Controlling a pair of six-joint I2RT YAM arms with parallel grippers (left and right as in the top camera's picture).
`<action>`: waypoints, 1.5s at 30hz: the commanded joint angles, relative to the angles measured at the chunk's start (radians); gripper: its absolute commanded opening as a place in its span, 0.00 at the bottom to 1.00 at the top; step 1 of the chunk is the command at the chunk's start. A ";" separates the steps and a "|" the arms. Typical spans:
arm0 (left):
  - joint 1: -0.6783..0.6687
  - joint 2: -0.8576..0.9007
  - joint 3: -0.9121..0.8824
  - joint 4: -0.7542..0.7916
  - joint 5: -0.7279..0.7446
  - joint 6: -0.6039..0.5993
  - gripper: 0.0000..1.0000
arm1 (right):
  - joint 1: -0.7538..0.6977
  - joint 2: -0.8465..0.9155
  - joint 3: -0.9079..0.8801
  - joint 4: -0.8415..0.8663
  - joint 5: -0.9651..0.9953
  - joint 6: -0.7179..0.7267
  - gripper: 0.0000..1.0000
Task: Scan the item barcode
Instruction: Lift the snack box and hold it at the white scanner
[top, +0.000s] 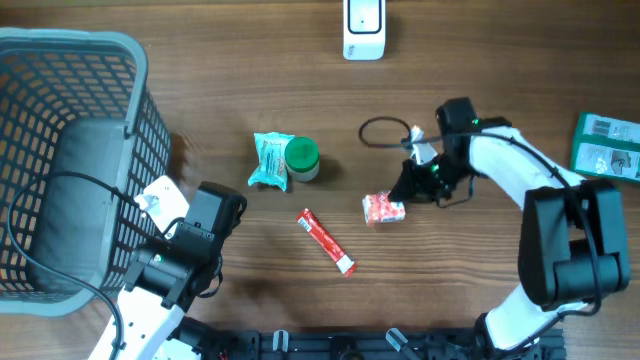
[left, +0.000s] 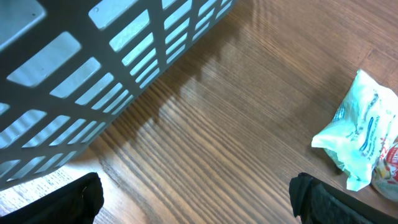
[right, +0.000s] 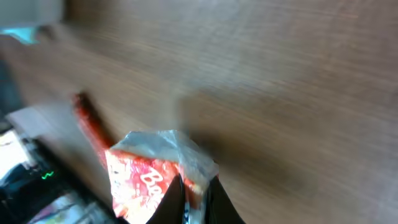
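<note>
A small red and white snack packet (top: 382, 208) lies just right of the table's middle. My right gripper (top: 404, 192) is shut on its crimped right edge. In the right wrist view the dark fingers (right: 194, 200) pinch the clear seam of the packet (right: 140, 171). No barcode shows on it. The white scanner (top: 362, 27) stands at the far edge, well apart from the packet. My left gripper (top: 214, 212) hovers at the front left, open and holding nothing. In its wrist view the left gripper (left: 199, 198) has bare wood between its fingertips.
A grey mesh basket (top: 122, 52) fills the left side, also the basket (left: 74, 68) close above my left fingers. A teal pouch (top: 270, 160), a green-lidded jar (top: 302, 158), a red stick packet (top: 326, 241) and a green box (top: 606, 146) lie around.
</note>
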 joint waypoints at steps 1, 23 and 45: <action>0.004 -0.006 -0.003 0.000 -0.003 0.008 1.00 | -0.018 -0.020 0.129 -0.141 -0.079 0.119 0.04; 0.004 -0.006 -0.003 0.000 -0.003 0.008 1.00 | -0.010 -0.058 0.144 -0.293 -0.229 0.534 0.04; 0.004 -0.006 -0.003 0.000 -0.003 0.008 1.00 | -0.006 -0.021 0.142 1.094 0.524 0.489 0.04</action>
